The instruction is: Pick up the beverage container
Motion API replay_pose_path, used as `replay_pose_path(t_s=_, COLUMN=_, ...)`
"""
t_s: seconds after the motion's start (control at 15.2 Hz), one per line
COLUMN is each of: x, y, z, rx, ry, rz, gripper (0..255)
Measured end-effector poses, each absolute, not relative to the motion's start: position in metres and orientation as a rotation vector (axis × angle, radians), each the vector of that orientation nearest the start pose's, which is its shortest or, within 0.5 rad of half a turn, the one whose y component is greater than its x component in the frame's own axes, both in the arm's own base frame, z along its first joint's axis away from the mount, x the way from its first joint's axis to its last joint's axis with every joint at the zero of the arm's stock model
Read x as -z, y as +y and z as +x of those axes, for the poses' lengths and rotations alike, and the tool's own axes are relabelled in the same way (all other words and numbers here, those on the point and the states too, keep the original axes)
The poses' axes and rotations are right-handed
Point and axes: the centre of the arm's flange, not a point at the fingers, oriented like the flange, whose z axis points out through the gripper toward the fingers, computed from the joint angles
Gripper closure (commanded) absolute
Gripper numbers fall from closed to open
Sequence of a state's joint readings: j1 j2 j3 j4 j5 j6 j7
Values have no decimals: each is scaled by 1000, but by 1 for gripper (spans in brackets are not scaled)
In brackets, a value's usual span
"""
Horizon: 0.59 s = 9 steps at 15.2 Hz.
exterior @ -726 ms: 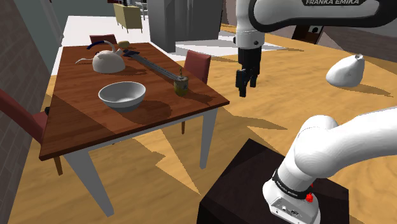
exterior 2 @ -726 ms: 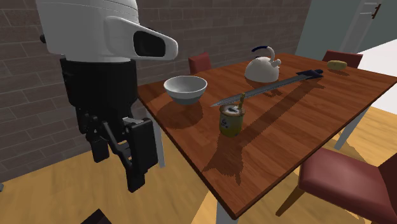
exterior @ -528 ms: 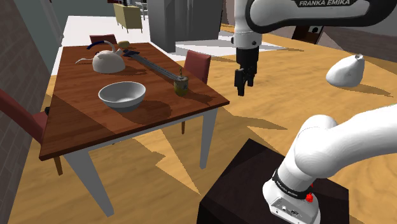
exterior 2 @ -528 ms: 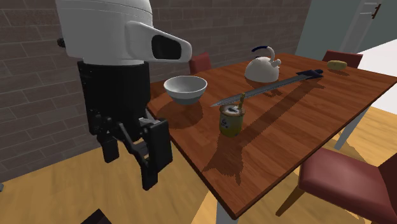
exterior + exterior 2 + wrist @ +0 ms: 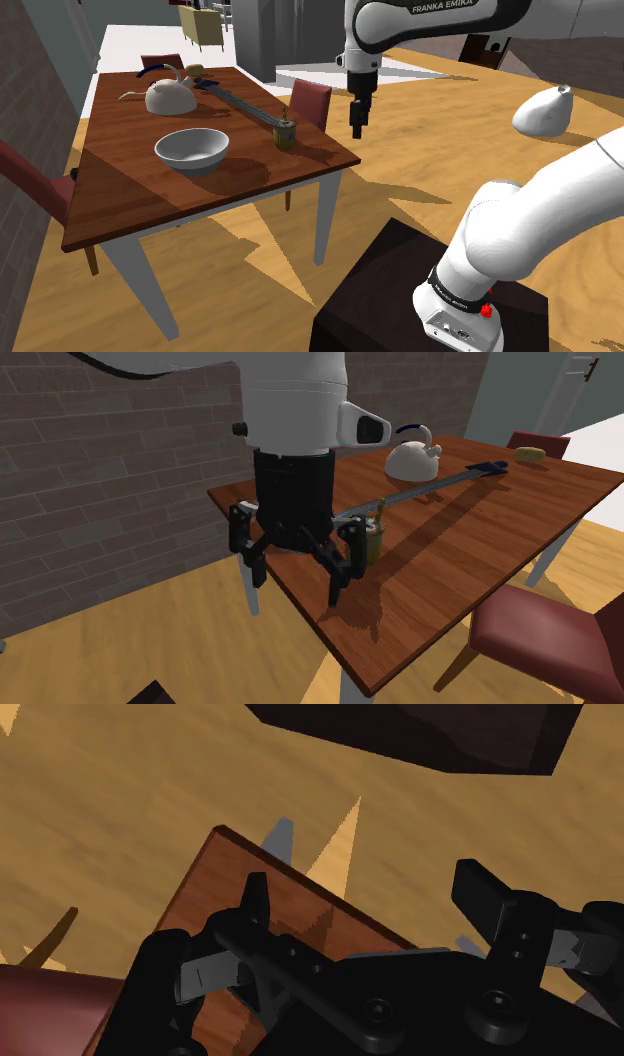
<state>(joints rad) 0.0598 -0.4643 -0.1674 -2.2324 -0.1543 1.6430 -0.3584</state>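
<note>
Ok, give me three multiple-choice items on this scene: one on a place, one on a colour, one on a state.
1. In the shoulder view, the cup stands: A) in the bowl B) on the table, right of the bowl C) on the floor.
2. The body of the kettle is: A) red B) black C) white.
3. The fingers of the gripper are: A) open B) shut on the cup C) shut on the kettle.
Answers: 1 B, it stands beside the bowl near the table's edge; 2 C, only its handle is dark; 3 A, they stand apart, clasping nothing.
</note>
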Motion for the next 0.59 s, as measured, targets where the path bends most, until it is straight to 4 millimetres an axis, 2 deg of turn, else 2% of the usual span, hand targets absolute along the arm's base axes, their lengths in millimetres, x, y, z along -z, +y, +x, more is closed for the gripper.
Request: replay_pose_path(t_s=0.59, x=-526, y=-89, z=501, rx=-136, ry=-916, rz=-3028, gripper=0)
